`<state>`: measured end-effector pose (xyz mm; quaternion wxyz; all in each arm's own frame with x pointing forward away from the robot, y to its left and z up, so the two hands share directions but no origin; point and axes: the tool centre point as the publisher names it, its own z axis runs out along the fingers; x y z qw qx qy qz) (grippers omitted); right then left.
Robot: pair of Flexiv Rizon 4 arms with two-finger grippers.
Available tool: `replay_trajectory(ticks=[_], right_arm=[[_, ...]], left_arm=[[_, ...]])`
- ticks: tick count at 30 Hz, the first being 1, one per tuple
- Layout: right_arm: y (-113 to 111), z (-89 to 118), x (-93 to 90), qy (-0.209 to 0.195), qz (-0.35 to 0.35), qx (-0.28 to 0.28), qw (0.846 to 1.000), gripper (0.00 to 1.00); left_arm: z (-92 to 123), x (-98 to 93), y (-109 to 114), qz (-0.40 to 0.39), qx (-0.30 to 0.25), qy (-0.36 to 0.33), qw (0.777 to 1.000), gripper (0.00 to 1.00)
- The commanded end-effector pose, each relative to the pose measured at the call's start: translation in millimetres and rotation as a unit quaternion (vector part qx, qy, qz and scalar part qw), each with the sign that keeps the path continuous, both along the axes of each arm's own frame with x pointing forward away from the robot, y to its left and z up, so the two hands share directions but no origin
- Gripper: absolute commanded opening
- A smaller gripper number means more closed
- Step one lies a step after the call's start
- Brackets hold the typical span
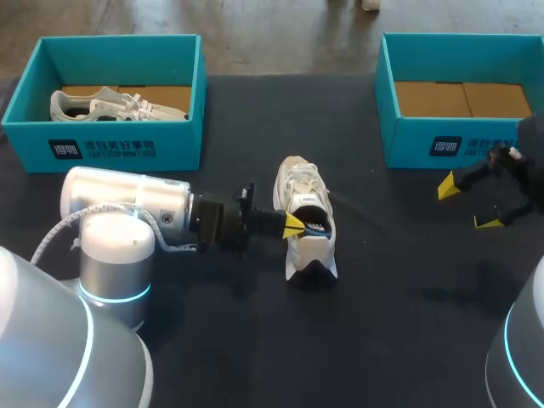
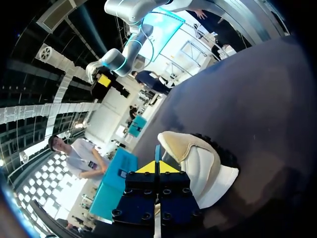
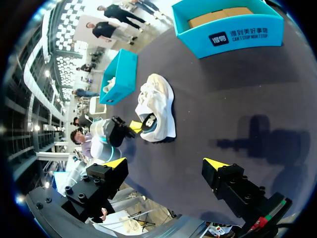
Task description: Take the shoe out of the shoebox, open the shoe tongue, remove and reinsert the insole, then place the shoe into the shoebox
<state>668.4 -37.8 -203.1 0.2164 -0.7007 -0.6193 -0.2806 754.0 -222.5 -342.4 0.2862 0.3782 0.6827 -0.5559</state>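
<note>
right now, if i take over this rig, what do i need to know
Left gripper: shut on the edge of the blue insole at the opening of the shoe, as far as its wrist view shows.
Right gripper: open, empty, above the table in front of the right shoebox.
The shoe stands on its sole on the table between the boxes. The right shoebox is empty; the left shoebox holds a second shoe.
Done: shoe out of the box.
Left: pull the insole out, reinsert it, box the shoe.
</note>
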Motion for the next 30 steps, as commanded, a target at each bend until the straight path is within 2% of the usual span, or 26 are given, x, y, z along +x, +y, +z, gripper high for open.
replay_trajectory(ticks=[1, 12, 25, 26, 27, 28, 30], right_arm=[[0.9, -0.3, -0.6, 0.0, -0.001, -0.002, 1.0, 1.0], [0.9, -0.3, -0.6, 0.0, -0.001, -0.002, 1.0, 1.0], [0.9, -0.3, -0.6, 0.0, -0.001, -0.002, 1.0, 1.0], [0.9, -0.3, -0.6, 0.0, -0.001, -0.002, 1.0, 1.0], [0.9, -0.3, -0.6, 0.0, -0.001, -0.002, 1.0, 1.0], [0.9, -0.3, -0.6, 0.0, -0.001, -0.002, 1.0, 1.0], [0.9, -0.3, -0.6, 0.0, -0.001, -0.002, 1.0, 1.0]], left_arm=[[-3.1, 2.4, 1.9, 0.003, 0.009, 0.0, 1.0, 0.0], [-13.4, 13.1, 1.5, 0.02, 0.023, -0.004, 1.0, 0.0], [1.2, 5.0, 7.6, 0.016, 0.015, -0.004, 1.0, 0.0], [3.6, 3.6, 8.1, 0.013, 0.014, -0.005, 1.0, 0.09], [6.2, 2.4, 8.7, 0.013, 0.013, -0.005, 1.0, 0.33], [8.5, 1.5, 9.4, 0.013, 0.013, -0.006, 1.0, 0.44], [12.4, 0.3, 11.1, 0.012, 0.012, -0.008, 1.0, 0.8]])
